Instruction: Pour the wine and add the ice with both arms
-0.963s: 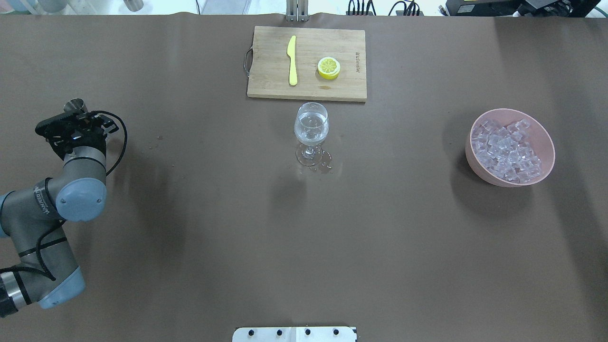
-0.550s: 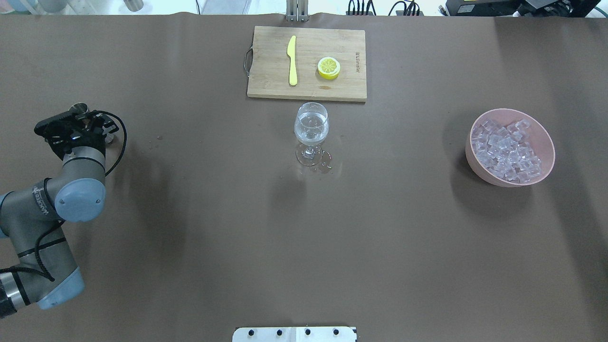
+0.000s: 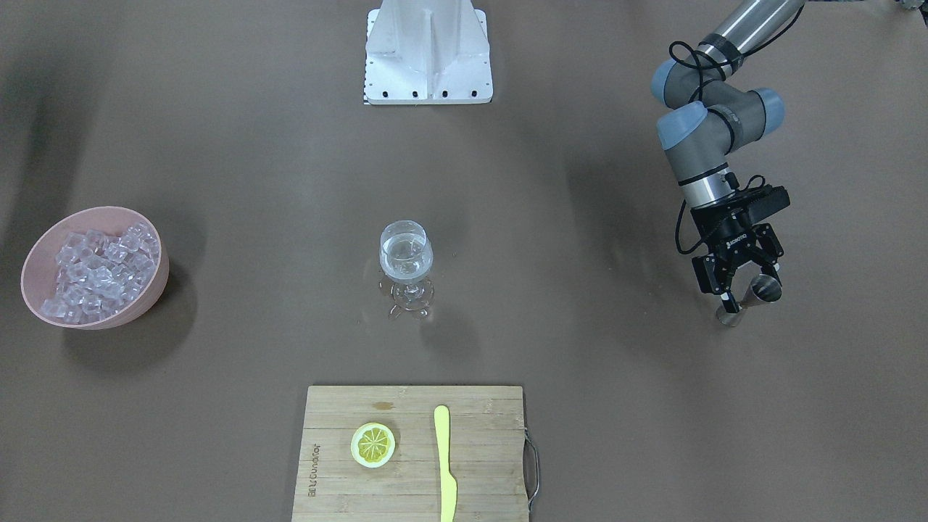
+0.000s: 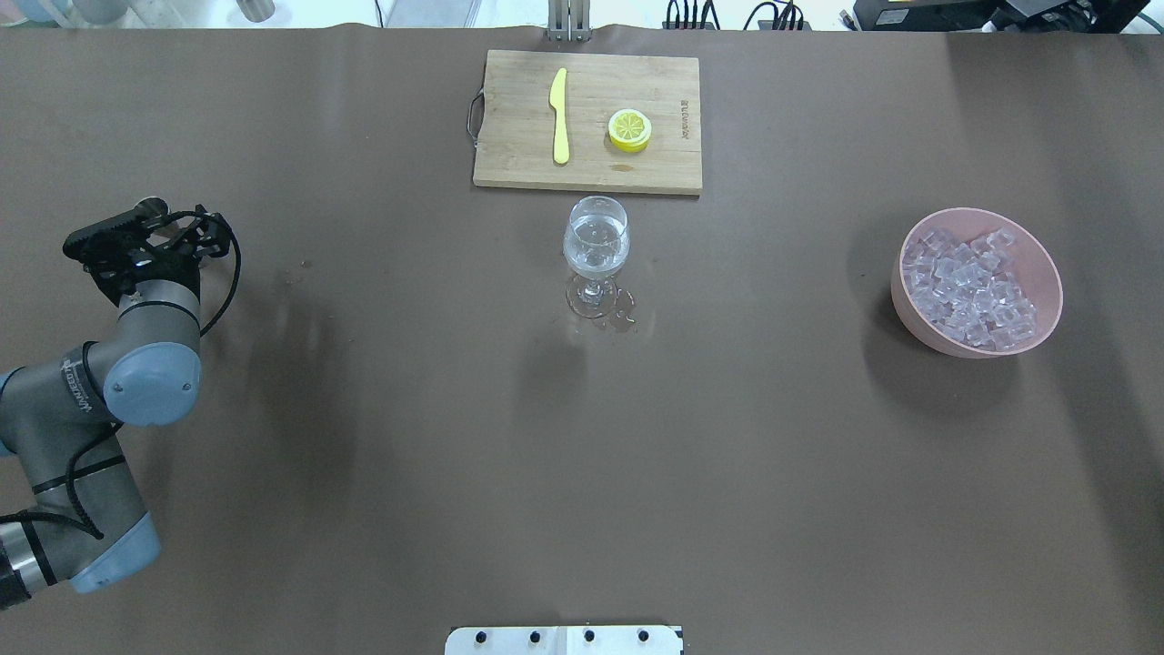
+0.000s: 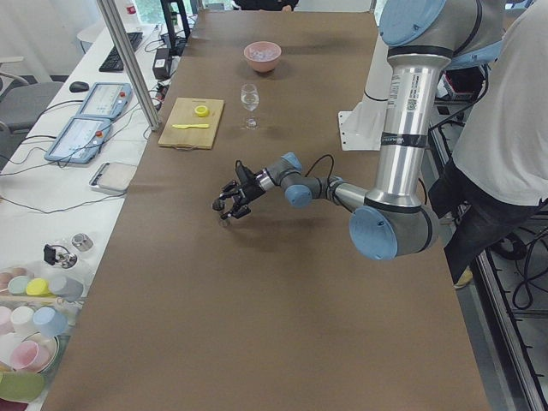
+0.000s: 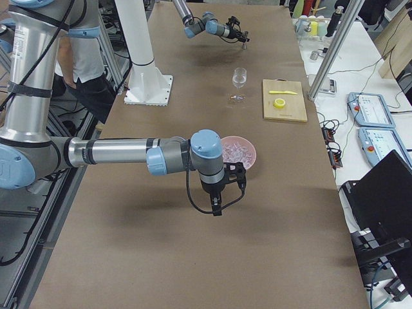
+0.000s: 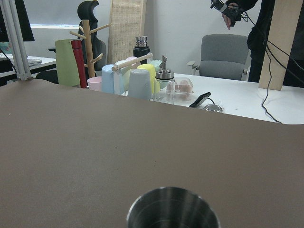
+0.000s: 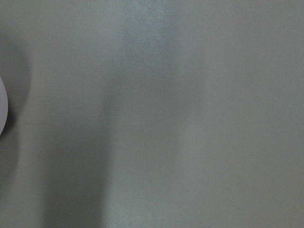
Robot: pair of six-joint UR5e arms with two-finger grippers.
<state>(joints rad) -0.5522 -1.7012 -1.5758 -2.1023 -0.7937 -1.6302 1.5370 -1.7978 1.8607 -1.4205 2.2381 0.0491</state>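
- Steel-spotting from the front camera: seeing the left gripper (image 3: 743,286) almost fully open around a small steel cup (image 3: 761,291), letting go of it.
- Also catching the wine (image 3: 406,267) sitting in the stemmed glass (image 3: 404,230) mid-table, and the ice (image 3: 94,272) heaping up in the pink bowl (image 3: 156,286), well apart from it.
- Overhead: noticing a wet patch (image 4: 623,318) lying just beside the glass foot, plus a cutting board (image 4: 659,82) carrying a yellow knife (image 4: 559,114) and lemon slice (image 4: 629,129).
- Left side: barely making out that cup.
- Right side: finding the right gripper (image 6: 217,207) hanging near the bowl; struggling to tell open or closed, honestly.
- Left wrist: staring at the cup's rim, low and centred.
- Right wrist: getting table (image 8: 166,118) and a sliver of bowl.
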